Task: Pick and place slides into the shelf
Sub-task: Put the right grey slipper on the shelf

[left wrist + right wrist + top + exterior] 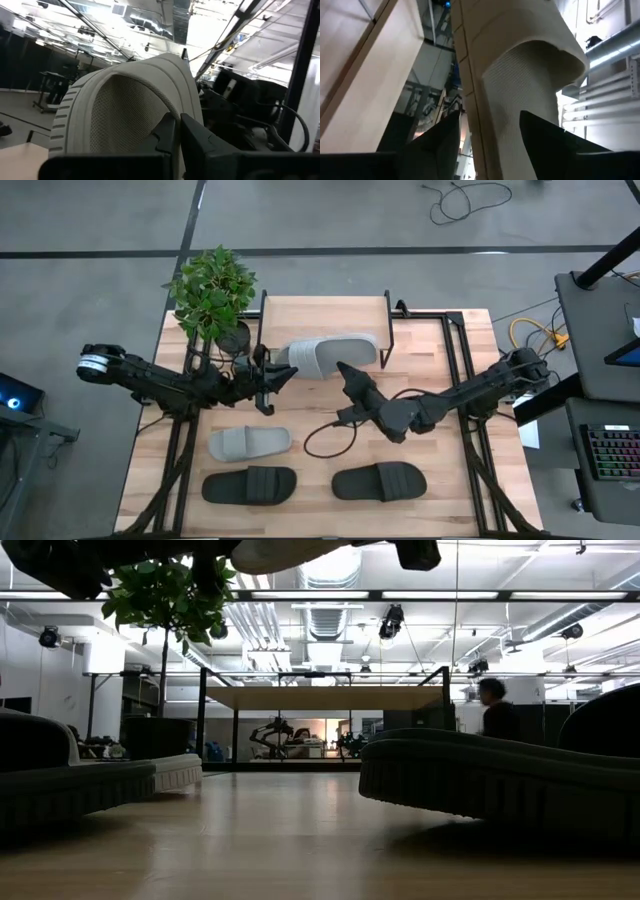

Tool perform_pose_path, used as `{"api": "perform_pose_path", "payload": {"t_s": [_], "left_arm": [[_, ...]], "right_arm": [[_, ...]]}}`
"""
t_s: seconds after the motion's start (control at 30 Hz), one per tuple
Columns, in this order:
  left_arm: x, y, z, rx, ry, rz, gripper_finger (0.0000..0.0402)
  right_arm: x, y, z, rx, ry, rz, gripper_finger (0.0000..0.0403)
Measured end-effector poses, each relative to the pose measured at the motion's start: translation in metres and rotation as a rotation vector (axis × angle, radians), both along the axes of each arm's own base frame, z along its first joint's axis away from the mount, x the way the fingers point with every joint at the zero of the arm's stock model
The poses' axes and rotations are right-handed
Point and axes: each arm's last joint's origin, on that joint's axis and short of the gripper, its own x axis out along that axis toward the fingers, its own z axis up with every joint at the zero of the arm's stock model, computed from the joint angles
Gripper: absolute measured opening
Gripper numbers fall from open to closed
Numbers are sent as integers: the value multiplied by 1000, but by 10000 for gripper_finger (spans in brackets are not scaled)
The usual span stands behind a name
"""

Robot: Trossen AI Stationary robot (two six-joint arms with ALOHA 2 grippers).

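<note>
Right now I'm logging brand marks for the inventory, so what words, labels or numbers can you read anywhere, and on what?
None can be read: the light grey slide at the shelf, the grey slide and the two black slides on the table show no legible marks.

One grey slide [325, 353] lifted beside the shelf [325, 310]; grey slide [249, 443] and two black slides [249, 485] on the table.

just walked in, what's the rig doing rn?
Both arms are at one light grey slide, held up by the shelf. The left gripper is shut on one end of it. The right gripper is at the slide's strap with its jaws open on either side of it. The other grey slide and two black slides lie on the table, not yet picked.
</note>
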Motion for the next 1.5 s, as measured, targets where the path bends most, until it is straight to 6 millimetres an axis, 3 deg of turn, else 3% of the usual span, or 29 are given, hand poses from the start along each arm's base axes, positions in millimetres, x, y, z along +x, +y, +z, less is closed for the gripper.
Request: {"api": "perform_pose_path", "payload": {"t_s": [0.43, 0.63, 0.97, 1.3, 1.5], "left_arm": [[-1, -2, 3, -26, -43, -116, 0], [-1, 1, 2, -17, -41, -111, 0], [0, 5, 1, 19, -35, -80, 0], [0, 7, 2, 44, -34, -43, 0], [0, 7, 3, 43, -36, -36, 0]], "right_arm": [[3, -11, 2, -27, 31, -23, 194], [4, -8, 2, -7, 7, 40, 174], [5, -4, 2, 120, -128, 118, 138], [8, 0, 2, 299, -263, 297, 136], [11, -10, 2, 389, -345, 286, 123]]}}
